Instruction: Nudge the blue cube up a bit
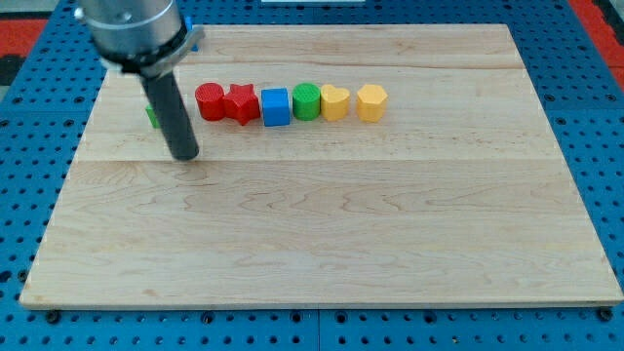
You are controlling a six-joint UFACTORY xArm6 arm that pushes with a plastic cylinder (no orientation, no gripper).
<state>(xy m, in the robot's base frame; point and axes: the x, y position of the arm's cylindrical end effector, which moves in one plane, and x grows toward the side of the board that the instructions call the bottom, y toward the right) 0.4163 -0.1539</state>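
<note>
My tip [185,155] sits left of the blue cube [276,106].

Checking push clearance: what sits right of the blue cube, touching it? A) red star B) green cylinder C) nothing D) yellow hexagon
B: the green cylinder touches the blue cube on the view's right; my tip is off to the left, below the row.

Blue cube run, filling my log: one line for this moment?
tip: left of row, touching nothing | blue cube: between red star and green cylinder | nudge: not begun
</note>
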